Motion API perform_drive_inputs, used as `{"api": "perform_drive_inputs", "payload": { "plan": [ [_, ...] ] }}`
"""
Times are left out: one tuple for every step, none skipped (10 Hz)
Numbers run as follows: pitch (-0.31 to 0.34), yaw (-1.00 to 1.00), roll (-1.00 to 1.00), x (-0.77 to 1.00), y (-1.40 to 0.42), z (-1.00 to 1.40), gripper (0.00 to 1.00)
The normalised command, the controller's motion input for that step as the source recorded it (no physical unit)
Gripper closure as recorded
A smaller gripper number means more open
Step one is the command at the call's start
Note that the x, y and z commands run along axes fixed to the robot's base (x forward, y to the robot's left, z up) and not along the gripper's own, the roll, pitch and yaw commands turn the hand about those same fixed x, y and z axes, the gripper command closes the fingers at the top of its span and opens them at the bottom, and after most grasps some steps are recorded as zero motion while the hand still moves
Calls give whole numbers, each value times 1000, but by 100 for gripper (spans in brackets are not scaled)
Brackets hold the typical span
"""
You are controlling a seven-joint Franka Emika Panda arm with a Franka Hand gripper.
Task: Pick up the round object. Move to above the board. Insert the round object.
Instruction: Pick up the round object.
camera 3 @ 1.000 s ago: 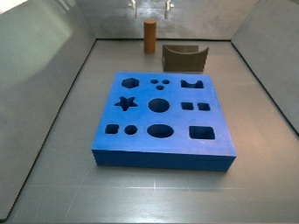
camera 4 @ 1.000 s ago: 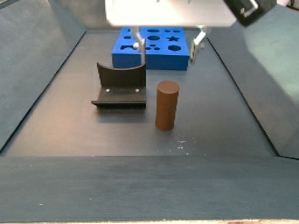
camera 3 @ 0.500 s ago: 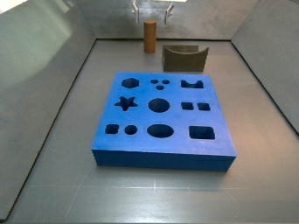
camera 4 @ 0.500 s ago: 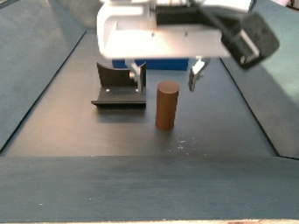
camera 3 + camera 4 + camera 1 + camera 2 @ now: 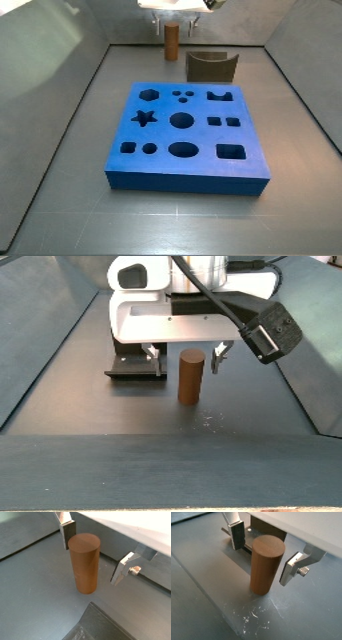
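Down has come the gripper (image 5: 186,352) since 1 s ago: then it hung high over the far end of the floor, and now its 2 fingers (image 5: 67,531) straddle the top of the peg (image 5: 85,563). Nothing else has shifted; peg, fixture and board sit where they were. Jaws are spread, 1 silver plate on each side of the peg's upper end, and both wrist views show a gap between each dark pad and the wood, so nothing is pinched. In a wrist view the second finger (image 5: 293,567) stands just beside the peg, a little lower than its flat top. Upright on the grey floor (image 5: 120,406) stands the peg (image 5: 190,376), orange-brown and smooth, its base fully down, with a few pale scuffs (image 5: 252,616) on the floor near its foot. Just beside it is the fixture (image 5: 136,362), dark and L-shaped, partly hidden by the white gripper body in that side view. From the opposite side view the peg (image 5: 173,41) shows below the gripper (image 5: 174,12) at the far end, the fixture (image 5: 211,66) near it, and the blue board (image 5: 187,137) well apart, lying flat at mid-floor with its star, hexagon, round and square holes all unfilled.
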Motion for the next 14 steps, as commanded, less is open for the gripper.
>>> {"api": "perform_drive_inputs", "payload": {
  "plan": [
    [0,0,14,0,0,-169,0],
    [-3,0,0,0,0,-31,0],
    [0,0,0,0,0,0,100],
    [0,0,0,0,0,0,100],
    [0,0,0,0,0,0,100],
    [0,0,0,0,0,0,100],
    [0,0,0,0,0,0,100],
    [0,0,0,0,0,0,100],
    [0,0,0,0,0,0,100],
    [0,0,0,0,0,0,100],
    [0,0,0,0,0,0,100],
    [0,0,0,0,0,0,100],
    [0,0,0,0,0,0,100],
    [0,0,0,0,0,0,100]
  ]
}}
